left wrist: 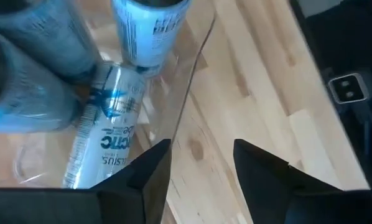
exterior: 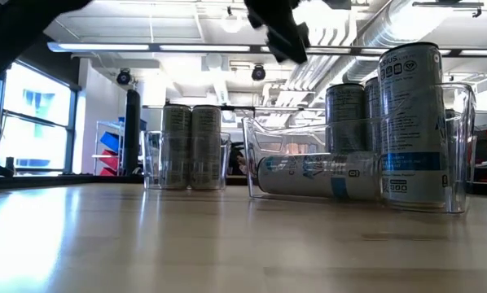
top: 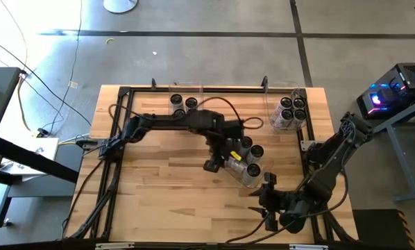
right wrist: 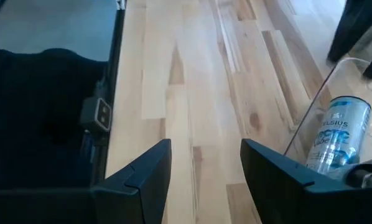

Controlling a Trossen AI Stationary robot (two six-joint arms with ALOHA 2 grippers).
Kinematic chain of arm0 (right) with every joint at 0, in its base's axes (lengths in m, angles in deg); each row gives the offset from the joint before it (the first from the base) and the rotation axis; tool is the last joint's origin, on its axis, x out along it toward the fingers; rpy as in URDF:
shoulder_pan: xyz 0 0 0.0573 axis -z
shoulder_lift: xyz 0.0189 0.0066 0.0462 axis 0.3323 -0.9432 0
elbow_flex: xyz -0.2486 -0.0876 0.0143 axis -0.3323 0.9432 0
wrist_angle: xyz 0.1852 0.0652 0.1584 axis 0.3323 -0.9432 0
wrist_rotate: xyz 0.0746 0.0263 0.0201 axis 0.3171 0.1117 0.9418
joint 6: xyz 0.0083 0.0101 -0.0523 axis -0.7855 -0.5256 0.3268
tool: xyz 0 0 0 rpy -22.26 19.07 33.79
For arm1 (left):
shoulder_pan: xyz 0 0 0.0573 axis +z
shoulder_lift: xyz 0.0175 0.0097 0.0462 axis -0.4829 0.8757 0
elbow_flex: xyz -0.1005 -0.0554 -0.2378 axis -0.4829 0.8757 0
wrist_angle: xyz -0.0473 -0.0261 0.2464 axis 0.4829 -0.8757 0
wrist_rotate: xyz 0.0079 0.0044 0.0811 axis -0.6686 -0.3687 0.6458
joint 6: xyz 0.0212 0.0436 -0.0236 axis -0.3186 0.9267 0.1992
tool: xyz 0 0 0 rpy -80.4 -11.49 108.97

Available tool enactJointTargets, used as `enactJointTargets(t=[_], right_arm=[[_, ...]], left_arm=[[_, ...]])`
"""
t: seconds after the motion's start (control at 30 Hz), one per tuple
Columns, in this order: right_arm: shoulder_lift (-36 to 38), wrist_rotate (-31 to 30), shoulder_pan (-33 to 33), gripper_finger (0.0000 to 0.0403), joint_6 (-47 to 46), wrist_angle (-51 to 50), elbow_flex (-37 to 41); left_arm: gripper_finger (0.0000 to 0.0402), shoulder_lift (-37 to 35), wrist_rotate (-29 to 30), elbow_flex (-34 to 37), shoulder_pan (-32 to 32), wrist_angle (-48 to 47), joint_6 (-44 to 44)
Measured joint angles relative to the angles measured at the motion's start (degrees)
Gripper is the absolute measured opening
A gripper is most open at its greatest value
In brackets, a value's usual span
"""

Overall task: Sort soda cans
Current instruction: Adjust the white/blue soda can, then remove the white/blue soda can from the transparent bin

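Note:
A clear bin [top: 243,173] at mid-table holds three upright silver soda cans [top: 256,151] and one can lying on its side [top: 235,164] [exterior: 317,176] [left wrist: 108,134] with a blue label. My left gripper [top: 214,164] [left wrist: 201,168] hovers open just left of this bin, raised above the table [exterior: 280,32]. My right gripper [top: 264,201] [right wrist: 204,168] waits open near the table's near edge, pointing toward the bin. Cans stand in a far-left bin. Several cans [top: 291,110] stand in a far-right bin.
A black metal frame [top: 117,139] borders the table on all sides. Bare wood [top: 166,187] lies left of and in front of the middle bin. The middle bin's clear wall [left wrist: 192,81] stands close beside my left fingers. Cables [top: 228,111] run along the left arm.

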Motion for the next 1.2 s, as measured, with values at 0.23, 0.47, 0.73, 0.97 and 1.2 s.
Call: enactJointTargets(t=[0.23,0.47,0.73,0.97,1.2], right_arm=[[-5.50,-1.82,0.25,0.0188,-5.76,0.23,0.00],[-7.21,-3.06,4.32,0.0195,-5.62,0.96,0.00],[-5.07,7.45,14.80,0.0268,12.44,4.82,0.00],[-5.00,34.39,27.76,0.0303,16.39,-8.58,-7.02],[-4.89,33.35,31.83,0.0303,25.18,-23.56,-13.55]], left_arm=[[0.0129,-14.10,2.20,17.45,-0.52,11.05,-3.75],[0.0099,-38.92,11.88,53.33,-2.17,36.13,-15.10],[0.0091,-61.39,28.26,82.23,-9.18,53.89,-29.28],[0.0091,-69.62,35.96,96.91,-13.87,67.87,-33.85],[0.0091,-70.33,37.06,101.68,-15.00,73.52,-35.71]])
